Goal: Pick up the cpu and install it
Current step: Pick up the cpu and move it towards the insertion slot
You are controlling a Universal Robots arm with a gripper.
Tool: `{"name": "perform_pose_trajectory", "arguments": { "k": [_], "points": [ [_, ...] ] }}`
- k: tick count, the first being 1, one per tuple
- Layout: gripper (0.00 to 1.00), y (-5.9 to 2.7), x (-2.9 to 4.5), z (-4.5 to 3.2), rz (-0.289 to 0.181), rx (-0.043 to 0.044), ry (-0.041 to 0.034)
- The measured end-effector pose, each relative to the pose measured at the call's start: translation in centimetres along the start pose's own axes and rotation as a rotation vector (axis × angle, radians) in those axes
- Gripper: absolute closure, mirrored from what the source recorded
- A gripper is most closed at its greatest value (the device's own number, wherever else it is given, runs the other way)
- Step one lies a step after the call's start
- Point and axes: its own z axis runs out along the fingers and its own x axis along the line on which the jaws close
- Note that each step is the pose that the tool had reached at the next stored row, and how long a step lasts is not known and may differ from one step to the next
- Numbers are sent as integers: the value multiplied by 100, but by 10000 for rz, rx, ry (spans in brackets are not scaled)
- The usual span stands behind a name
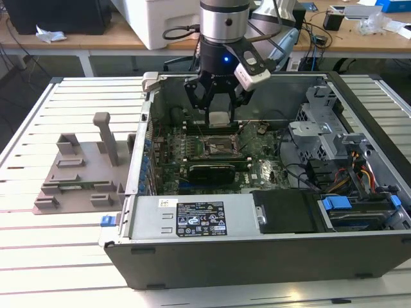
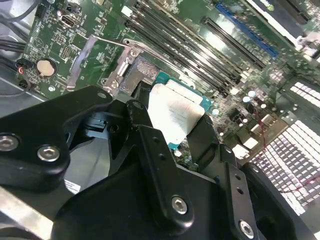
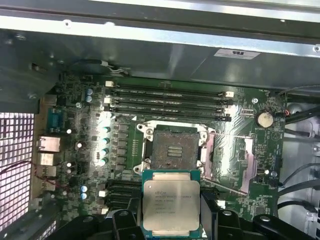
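End effector (image 1: 218,106) of the arm hangs inside the open computer case (image 1: 257,256), which lies on its side on the slatted tabletop (image 1: 64,256). It is closed on the cpu (image 1: 219,119). The two black fingers (image 2: 150,145) press on opposite edges of the chip, so its pale metal top stays uncovered and faces upward. In both wrist views the cpu (image 3: 170,202) sits between the fingertips, and in the exterior view it looks about level.

I think this edge grip is chosen on purpose. It leaves the underside free and lets the chip go down flat without a finger under it.

Directly below the end effector, a little ahead of it, is the black square socket (image 3: 173,147) on the green motherboard (image 3: 120,145). The cpu is above the socket and apart from it, so it is not seated yet. The socket is open: its metal load plate (image 3: 240,155) is swung to one side, just beside the frame. I judge that this keeps the contact field clear to receive the chip.

Beyond the socket, farther from the end effector, run the long dark memory slots (image 3: 165,100).

As I judge it, the pick-up is already done and the installing is in hand, with the chip brought close over its place.
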Motion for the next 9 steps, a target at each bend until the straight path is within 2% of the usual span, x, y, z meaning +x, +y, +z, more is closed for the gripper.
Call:
{"name": "perform_pose_trajectory", "arguments": {
  "k": [3,9],
  "points": [
    [45,121,-25,138,-27,13,-1],
    [45,203,-138,267,-43,52,4]
  ]
}}
